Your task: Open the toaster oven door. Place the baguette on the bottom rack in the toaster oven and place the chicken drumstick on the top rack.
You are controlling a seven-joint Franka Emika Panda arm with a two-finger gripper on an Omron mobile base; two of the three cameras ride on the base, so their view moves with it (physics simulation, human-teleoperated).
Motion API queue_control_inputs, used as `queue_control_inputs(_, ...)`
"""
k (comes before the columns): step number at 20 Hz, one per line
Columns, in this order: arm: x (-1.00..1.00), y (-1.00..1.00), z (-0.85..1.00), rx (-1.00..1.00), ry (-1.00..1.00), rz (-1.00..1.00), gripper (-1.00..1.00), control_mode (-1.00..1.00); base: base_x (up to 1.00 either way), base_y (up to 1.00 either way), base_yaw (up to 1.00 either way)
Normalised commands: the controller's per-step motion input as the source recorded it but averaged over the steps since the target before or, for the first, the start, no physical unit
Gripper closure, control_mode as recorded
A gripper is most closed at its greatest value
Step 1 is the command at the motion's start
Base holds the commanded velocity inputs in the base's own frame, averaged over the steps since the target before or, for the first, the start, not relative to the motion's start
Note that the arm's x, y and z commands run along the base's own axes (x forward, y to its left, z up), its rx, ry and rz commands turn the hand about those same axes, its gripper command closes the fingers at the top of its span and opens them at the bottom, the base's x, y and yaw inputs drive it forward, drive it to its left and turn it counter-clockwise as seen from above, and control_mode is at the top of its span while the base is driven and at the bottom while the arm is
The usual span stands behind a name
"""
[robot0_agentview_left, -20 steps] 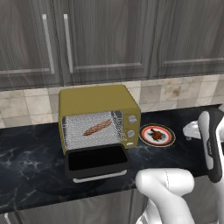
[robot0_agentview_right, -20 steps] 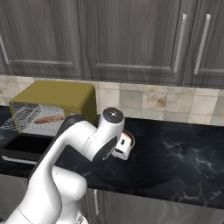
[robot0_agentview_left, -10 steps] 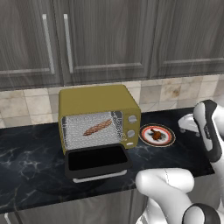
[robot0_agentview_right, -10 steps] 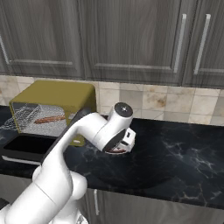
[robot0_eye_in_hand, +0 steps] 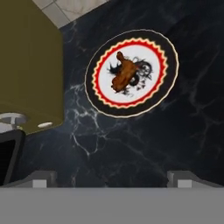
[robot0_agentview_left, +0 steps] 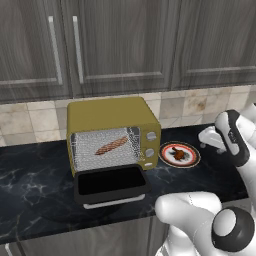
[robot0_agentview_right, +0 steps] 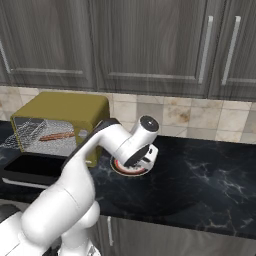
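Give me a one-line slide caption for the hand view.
Open gripper above the black counter, looking down at the chicken drumstick on its red-rimmed plate beside the toaster oven.

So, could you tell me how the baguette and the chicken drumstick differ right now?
The baguette is long and slim, lying on a wire rack inside the toaster oven; the chicken drumstick is shorter and stubbier, lying on a plate on the counter beside the oven. The baguette is lighter brown, the drumstick darker. Both lie free; the open gripper holds neither.
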Motion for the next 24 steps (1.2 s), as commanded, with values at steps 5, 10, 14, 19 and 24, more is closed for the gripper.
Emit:
queue_control_inputs(5,0.31,0.01,-0.24,0.03,0.0,0.0,-1.0,-1.0,0.0,0.0,0.0)
queue_control_inputs(10,0.3,0.11,-0.23,0.02,-0.01,0.0,-1.0,-1.0,0.0,0.0,0.0)
queue_control_inputs(14,0.17,0.07,-0.26,0.03,0.0,0.0,-1.0,-1.0,0.0,0.0,0.0)
queue_control_inputs(19,0.23,0.11,-0.21,0.02,0.0,0.0,-1.0,-1.0,0.0,0.0,0.0)
queue_control_inputs(24,0.23,0.16,-0.17,0.0,0.0,0.0,-1.0,-1.0,0.0,0.0,0.0)
